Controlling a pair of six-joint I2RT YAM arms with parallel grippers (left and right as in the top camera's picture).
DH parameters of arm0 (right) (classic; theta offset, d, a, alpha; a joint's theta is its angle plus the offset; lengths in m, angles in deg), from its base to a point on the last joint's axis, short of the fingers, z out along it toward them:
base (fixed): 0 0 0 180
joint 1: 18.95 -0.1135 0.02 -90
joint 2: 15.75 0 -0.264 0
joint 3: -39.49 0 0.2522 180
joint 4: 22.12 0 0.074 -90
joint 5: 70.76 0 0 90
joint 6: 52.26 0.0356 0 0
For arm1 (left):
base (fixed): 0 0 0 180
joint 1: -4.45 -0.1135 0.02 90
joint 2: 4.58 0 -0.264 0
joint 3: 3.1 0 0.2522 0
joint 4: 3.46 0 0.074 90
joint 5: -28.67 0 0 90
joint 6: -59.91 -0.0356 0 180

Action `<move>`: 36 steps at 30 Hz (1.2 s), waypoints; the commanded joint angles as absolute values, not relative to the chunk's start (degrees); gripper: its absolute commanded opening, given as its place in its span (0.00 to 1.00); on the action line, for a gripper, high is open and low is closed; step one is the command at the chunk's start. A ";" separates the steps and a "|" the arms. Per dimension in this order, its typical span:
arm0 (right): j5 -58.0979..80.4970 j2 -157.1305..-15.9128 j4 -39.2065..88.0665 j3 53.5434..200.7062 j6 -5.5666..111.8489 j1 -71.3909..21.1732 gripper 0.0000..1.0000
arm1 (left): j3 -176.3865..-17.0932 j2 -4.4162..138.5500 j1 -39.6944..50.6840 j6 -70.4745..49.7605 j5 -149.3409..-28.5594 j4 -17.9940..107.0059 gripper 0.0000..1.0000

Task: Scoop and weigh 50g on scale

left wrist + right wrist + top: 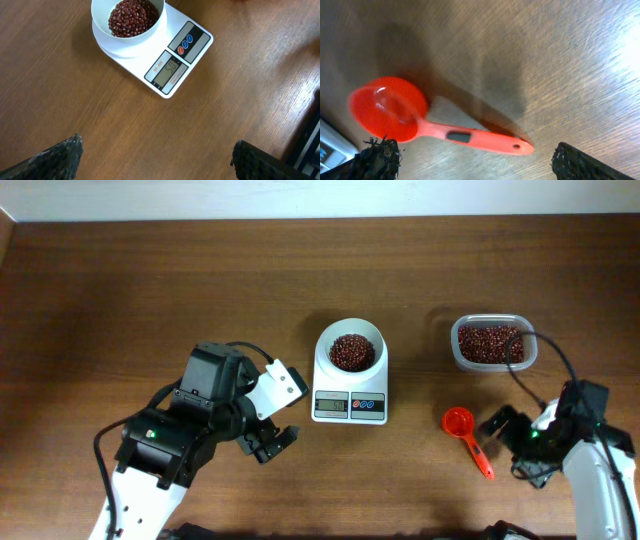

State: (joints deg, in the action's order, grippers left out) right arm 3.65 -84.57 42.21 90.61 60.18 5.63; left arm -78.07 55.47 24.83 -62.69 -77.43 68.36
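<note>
Beans in scale bowl, digits clearest at left wrist, both end effectors wide open, empty

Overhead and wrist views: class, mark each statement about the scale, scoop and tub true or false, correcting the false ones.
1. The bowl on the scale holds dark beans. True.
2. The right gripper grips the orange scoop. False: the scoop lies on the table, free between open jaws.
3. The clear tub is empty. False: it holds beans too.
4. The left gripper is open and holds nothing. True.
</note>
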 commanded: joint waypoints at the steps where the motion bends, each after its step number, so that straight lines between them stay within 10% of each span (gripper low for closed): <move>1: -6.08 -82.16 42.19 99.99 55.98 5.87 0.99 | -78.58 55.30 24.48 -63.59 -78.09 68.30 0.99; 12: -10.67 -80.48 40.64 103.95 56.18 4.54 0.99 | -78.58 55.30 24.48 -63.59 -78.09 68.30 0.99; 19: 10.64 -54.93 38.65 102.55 55.96 -17.97 0.99 | -78.58 55.30 24.46 -63.59 -78.09 68.30 0.99; 36: 12.46 -15.93 5.82 65.89 55.96 -24.49 0.99 | -78.58 55.30 24.48 -63.59 -78.09 68.30 0.99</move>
State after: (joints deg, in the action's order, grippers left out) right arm 12.54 -16.66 7.94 67.58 56.55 -24.31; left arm -78.12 55.52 24.72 -62.69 -77.43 68.30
